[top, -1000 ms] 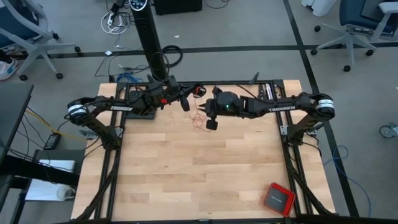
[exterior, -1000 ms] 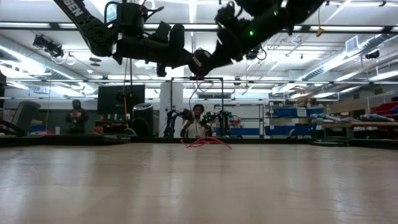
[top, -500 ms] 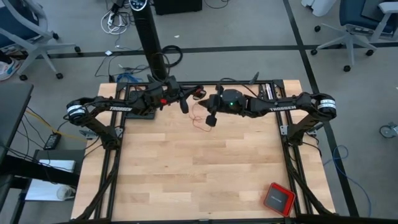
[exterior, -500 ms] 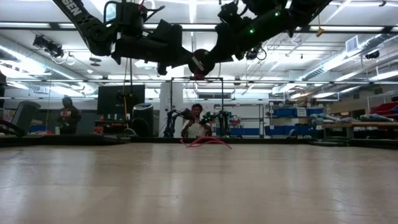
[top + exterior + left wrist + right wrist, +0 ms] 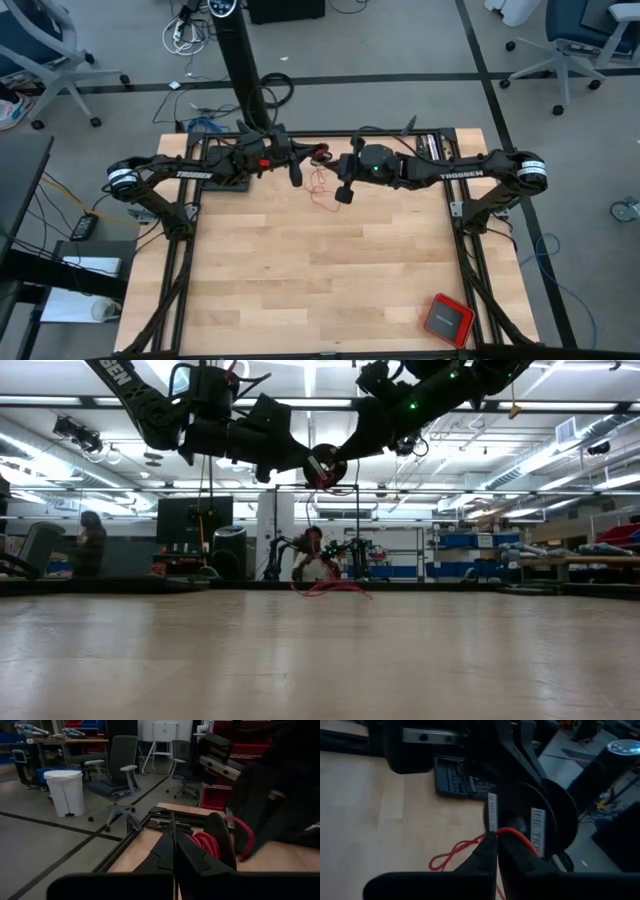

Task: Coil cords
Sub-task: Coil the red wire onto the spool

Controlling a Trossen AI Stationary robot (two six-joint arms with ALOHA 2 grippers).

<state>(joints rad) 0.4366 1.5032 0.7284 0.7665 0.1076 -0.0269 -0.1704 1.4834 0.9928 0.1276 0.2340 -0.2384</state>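
The thin red cord is partly wound on a small black spool (image 5: 321,464) that hangs in the air over the table's far middle. The rest drops in loose loops (image 5: 318,188) whose lower part lies on the wood (image 5: 330,588). My left gripper (image 5: 297,170) reaches in level from the left, shut at the spool (image 5: 212,840). My right gripper (image 5: 343,192) comes from the right, slanting down, shut on the cord just beside the spool (image 5: 535,820). My left gripper holds the spool up clear of the table, coming at it level from the table's left. Its own shut fingers (image 5: 165,852) hide which part of the spool is between them. My right gripper pinches a single strand of the cord (image 5: 496,833) at its fingertips, where the strand leaves the spool. It comes from the table's right, slanting down. A short stretch arcs to the spool (image 5: 517,836); the rest hangs slack to the table (image 5: 451,857).
A red square box with a dark top (image 5: 447,318) lies near the table's front right corner. A black post (image 5: 245,70) rises behind the far edge. Metal frame rails (image 5: 175,260) run along both sides. The wide wooden top (image 5: 320,270) stretches toward the near edge.
My right gripper has shut on the cord strand beside the spool and stays close to it. My left gripper has kept the spool in place, rolling slightly. The loose loops still hang down to the table.
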